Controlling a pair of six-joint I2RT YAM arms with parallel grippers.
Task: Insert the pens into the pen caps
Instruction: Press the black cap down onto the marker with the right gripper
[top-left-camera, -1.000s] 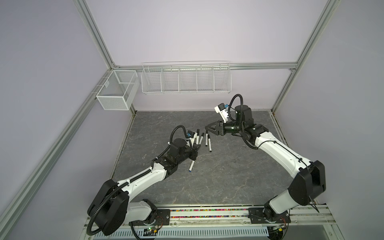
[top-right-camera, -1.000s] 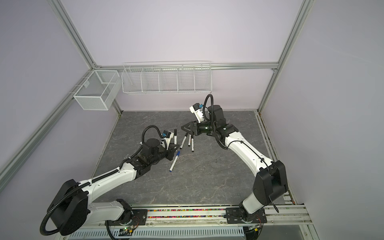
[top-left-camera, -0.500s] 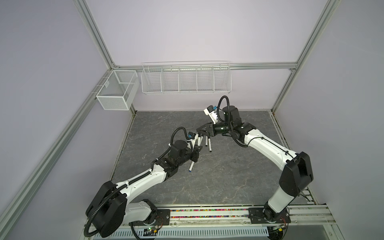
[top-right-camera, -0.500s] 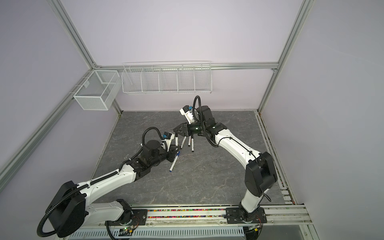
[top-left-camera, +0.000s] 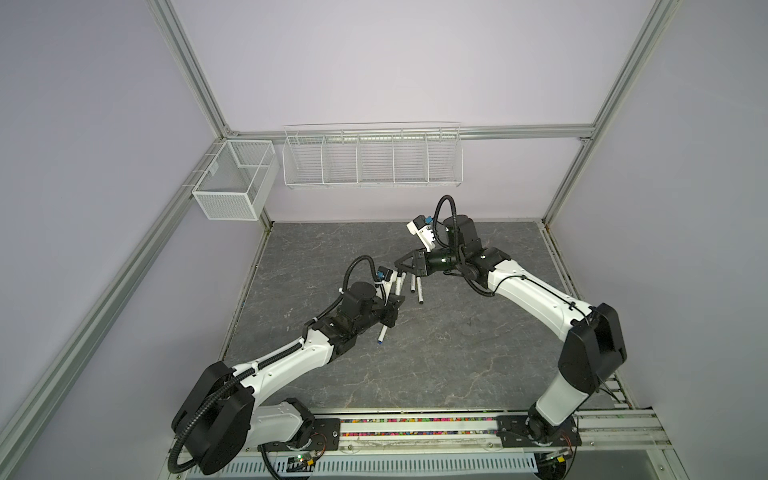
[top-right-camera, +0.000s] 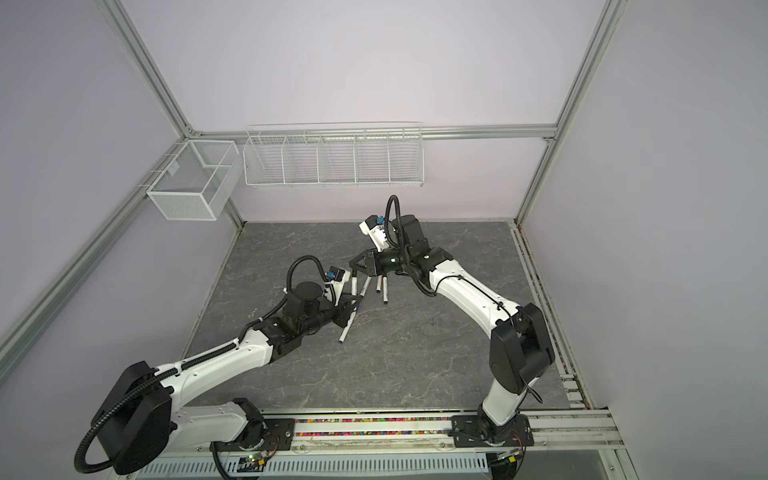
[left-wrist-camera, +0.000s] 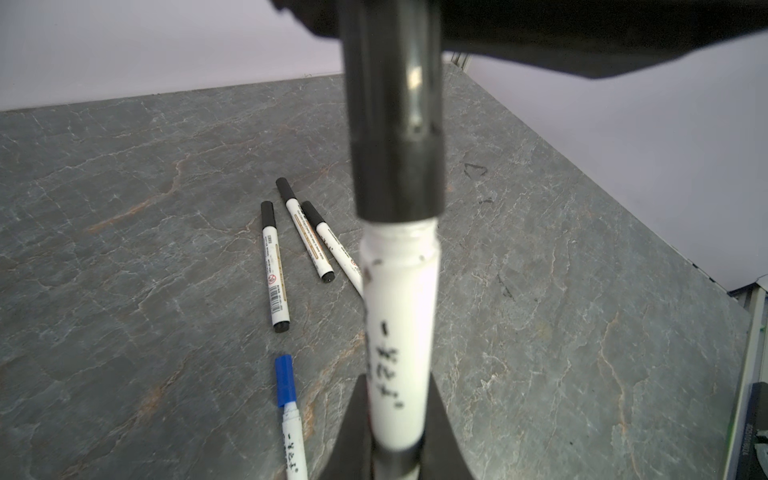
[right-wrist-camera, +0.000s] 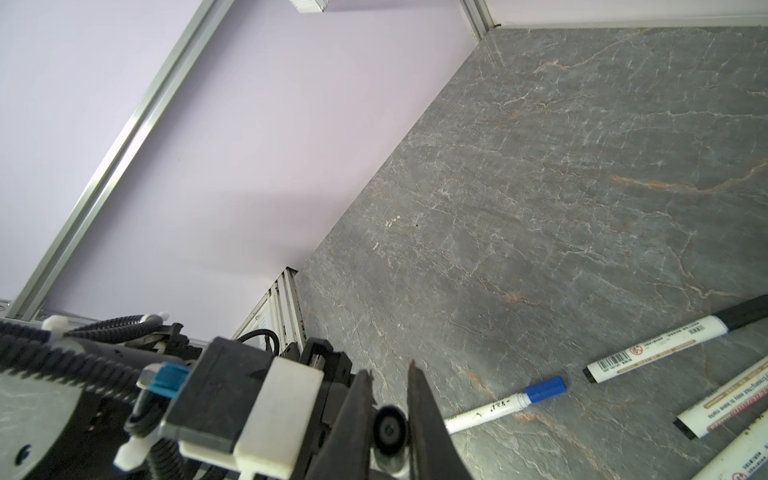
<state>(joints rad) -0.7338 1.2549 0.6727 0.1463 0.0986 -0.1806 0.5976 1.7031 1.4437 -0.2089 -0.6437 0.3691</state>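
Note:
My left gripper is shut on the white barrel of a pen and holds it above the table. A black pen cap sits on the pen's far end, with a white shoulder showing below the cap's rim. My right gripper is closing around that cap, whose round black end shows between the jaws. In both top views the two grippers meet near the table's middle. A blue-capped pen lies just below them. Three black-capped pens lie beyond it.
The loose pens lie close together on the grey stone table, right under both grippers. Two white wire baskets hang on the back and left walls, well above the table. The arms' base rail runs along the front edge.
My right gripper has moved left to the end of the held pen and has gone from open to nearly shut around its black cap. The left arm has barely moved.

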